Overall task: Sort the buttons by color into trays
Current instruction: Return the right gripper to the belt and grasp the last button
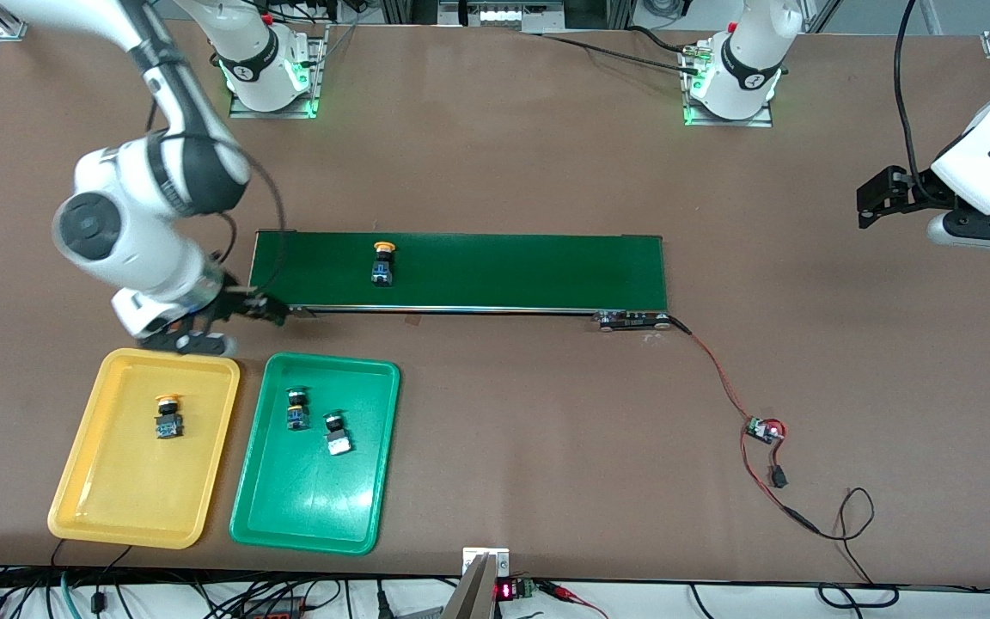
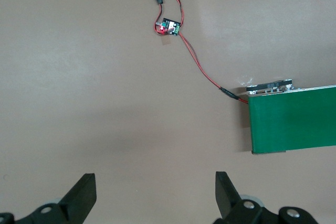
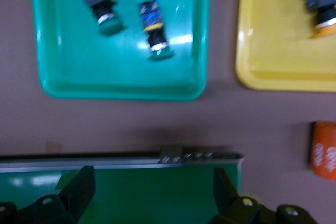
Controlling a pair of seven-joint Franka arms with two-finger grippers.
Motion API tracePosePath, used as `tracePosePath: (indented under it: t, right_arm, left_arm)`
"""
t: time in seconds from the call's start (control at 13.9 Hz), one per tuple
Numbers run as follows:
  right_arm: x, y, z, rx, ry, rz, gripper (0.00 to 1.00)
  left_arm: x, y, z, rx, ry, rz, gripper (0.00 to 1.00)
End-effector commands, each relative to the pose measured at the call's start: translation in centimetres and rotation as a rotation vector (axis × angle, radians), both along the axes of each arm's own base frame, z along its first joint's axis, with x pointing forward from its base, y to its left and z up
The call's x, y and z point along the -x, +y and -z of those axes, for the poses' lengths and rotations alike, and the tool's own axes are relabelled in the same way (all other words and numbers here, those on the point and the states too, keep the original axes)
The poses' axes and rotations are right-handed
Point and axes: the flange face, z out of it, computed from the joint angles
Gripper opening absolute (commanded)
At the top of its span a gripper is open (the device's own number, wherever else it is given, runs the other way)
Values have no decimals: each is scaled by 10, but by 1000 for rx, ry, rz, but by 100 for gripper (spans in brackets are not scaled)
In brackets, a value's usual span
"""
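Right end effector (image 1: 276, 309) hovering over the corner of the conveyor belt (image 1: 504, 271) at the right arm's end of the worktop (image 1: 546, 172), fingers (image 3: 79, 190) spread apart and holding nothing. Just below it, nearer the front camera, lying side by side: yellow tray (image 1: 82, 481) carrying one yellow-capped button (image 1: 168, 416), and green tray (image 1: 306, 507) carrying two green-capped buttons (image 1: 296, 409), close together but apart. Resting on the belt, well along from this end effector toward the left arm's end: a second yellow-capped button (image 1: 383, 263). Showing beside the yellow tray in the right wrist view: an orange cylinder (image 3: 324, 149).

Left end effector (image 1: 877, 199) waiting over bare worktop past the belt's other end, fingers (image 2: 84, 195) likewise spread apart, empty; under it, red wiring leading to a small circuit board (image 2: 170, 26).
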Motion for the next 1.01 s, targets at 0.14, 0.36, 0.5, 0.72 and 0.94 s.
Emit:
tracePosePath:
  t: [0.14,0.36,0.5,0.72,0.94]
  right_arm:
    - [71,47,37,-14,-17,-70,100]
    - [95,69,56,-17,-22,-66,100]
    - [101,79,57,-14,-18,-42,100]
    - [103,84,61,-15,-12,-44,100]
    - [103,85,68,-22,-11,-45,100]
  left_arm:
    - [0,2,-3,-26,3,12,100]
    - [0,0,-3,-26,2,13,100]
    - [0,0,-3,-26,3,15,100]
    - [0,0,-3,-26,3,15,100]
    - [0,0,-3,-26,3,15,100]
